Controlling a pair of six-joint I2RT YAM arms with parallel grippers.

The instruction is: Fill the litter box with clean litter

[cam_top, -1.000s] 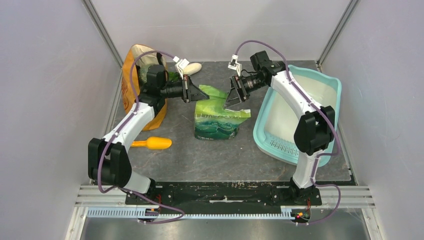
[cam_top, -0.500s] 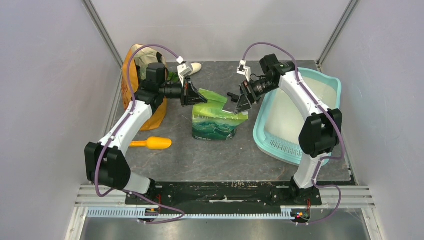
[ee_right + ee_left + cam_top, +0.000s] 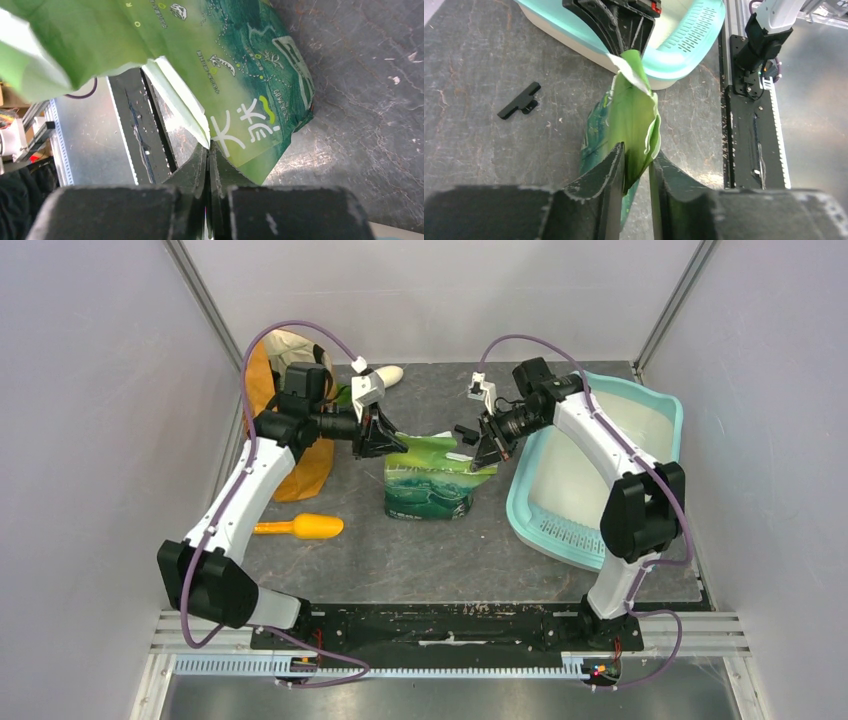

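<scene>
The green printed bag (image 3: 430, 480) stands upright mid-table, its top stretched between both grippers. My left gripper (image 3: 385, 445) is at the bag's left top corner. In the left wrist view its jaws (image 3: 636, 150) stand slightly open, with the bag's folded edge (image 3: 631, 115) lying between them. My right gripper (image 3: 483, 450) is shut on the bag's right top flap, and the wrist view shows its jaws (image 3: 207, 146) pinching the pale edge of the bag (image 3: 240, 65). The pale-turquoise litter box (image 3: 668, 410) lies to the right, its whitish floor bare. No litter shows.
An orange scoop (image 3: 310, 527) lies front left. An orange-tan cloth bag (image 3: 262, 400) stands at the back left with a white object (image 3: 388, 373) beside it. A small black clip (image 3: 519, 100) lies on the table behind the green bag. Walls close in on three sides.
My right gripper has closed on the bag's right top flap. The left jaws have parted a little around the left corner. The bag's top is now pulled flatter between the two.
</scene>
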